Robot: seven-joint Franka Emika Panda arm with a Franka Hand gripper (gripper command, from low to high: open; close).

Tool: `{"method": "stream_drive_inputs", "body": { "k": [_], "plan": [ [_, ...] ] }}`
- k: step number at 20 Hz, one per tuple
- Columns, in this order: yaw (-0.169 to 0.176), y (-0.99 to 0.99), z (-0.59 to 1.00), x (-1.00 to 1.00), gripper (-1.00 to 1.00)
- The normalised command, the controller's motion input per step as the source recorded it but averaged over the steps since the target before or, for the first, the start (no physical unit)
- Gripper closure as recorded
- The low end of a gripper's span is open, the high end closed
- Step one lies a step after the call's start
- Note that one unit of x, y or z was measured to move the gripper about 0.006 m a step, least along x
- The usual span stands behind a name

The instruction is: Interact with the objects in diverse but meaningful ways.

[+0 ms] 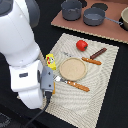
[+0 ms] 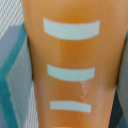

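Bread loaf (image 2: pixel 70 65): orange, 3 pale score marks, fills the wrist view, grey gripper fingers (image 2: pixel 10 75) flanking both sides, apparently clamped on it. Tomato (image 1: pixel 81 45): red, far edge of the woven mat (image 1: pixel 100 75). Sausage (image 1: pixel 98 53): just right of the tomato. Yellow block (image 1: pixel 50 61): left of the tan plate (image 1: pixel 73 68). 2 grey pots (image 1: pixel 71 9) far on the surface.

Plate (image 1: pixel 73 68) and cutlery (image 1: pixel 91 61) crowd the mat (image 1: pixel 107 75)
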Motion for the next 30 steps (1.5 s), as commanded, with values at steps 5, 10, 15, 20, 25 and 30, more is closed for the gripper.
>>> {"method": "stream_drive_inputs", "body": {
  "k": [5, 10, 15, 20, 25, 30],
  "plan": [
    [-0.009, -0.16, 0.05, 0.92, 1.00],
    [-0.007, -0.10, 0.04, 0.92, 1.00],
    [-0.011, 0.09, 0.16, 0.75, 1.00],
    [-0.006, 0.19, 0.63, 0.52, -1.00],
    [0.000, 0.37, 1.00, 0.14, -1.00],
    [0.023, 0.62, 1.00, 0.16, -1.00]
  ]
}}
